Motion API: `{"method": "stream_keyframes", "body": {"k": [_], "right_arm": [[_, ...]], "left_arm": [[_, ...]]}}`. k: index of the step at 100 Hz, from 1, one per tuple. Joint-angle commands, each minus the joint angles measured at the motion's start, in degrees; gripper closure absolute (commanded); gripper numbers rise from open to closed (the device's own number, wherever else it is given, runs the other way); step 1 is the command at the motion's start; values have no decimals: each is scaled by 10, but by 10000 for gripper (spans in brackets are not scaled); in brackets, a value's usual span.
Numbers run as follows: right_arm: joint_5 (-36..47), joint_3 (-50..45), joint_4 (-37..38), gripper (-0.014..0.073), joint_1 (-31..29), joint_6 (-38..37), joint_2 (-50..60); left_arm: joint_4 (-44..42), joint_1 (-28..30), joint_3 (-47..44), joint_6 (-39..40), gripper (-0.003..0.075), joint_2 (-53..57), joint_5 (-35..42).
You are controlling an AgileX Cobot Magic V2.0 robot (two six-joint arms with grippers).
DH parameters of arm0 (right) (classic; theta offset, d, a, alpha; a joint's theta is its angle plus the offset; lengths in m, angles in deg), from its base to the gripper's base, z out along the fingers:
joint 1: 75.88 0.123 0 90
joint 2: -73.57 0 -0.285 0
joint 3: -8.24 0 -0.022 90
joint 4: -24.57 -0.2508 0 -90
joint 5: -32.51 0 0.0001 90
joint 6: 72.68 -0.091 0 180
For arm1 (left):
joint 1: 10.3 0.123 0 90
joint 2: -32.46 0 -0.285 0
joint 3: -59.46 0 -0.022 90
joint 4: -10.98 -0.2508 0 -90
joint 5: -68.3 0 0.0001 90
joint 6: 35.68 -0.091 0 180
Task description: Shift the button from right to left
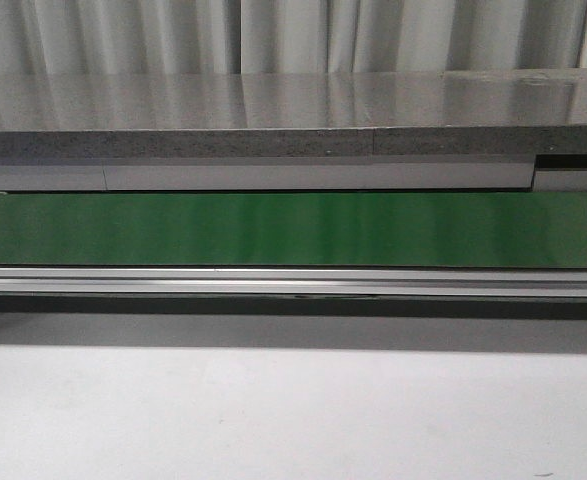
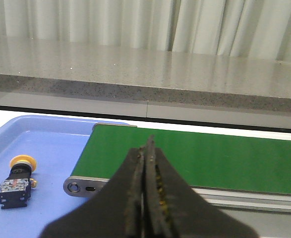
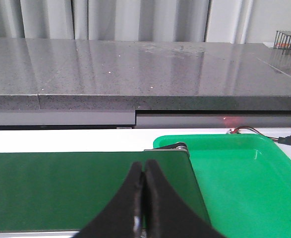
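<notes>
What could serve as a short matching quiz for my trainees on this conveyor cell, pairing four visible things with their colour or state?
Things:
1. button
2. conveyor belt
3. tray by the right arm
4. left gripper

Descriptions:
A. shut, holding nothing
B. lying on its side in the blue tray
C. bright green, nothing seen in it
D. dark green, nothing on it

Pairs: 1-B, 2-D, 3-C, 4-A
</notes>
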Motion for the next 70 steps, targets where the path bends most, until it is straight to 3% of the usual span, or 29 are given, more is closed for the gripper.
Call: {"method": "stream_keyframes", "body": {"k": [1,40,59,70], "right_arm": [[42,16,8,659,-1,2,-6],[50,5,16,659,0,2,-3],[134,-48,15,659,37,2,42],[138,-92,-2,659,51,1,76]], "left_arm": [[1,1,-26,5,741,18,42],[1,1,-26,5,741,18,42],[1,1,-26,5,741,18,42],[1,1,-26,5,741,18,42]]}}
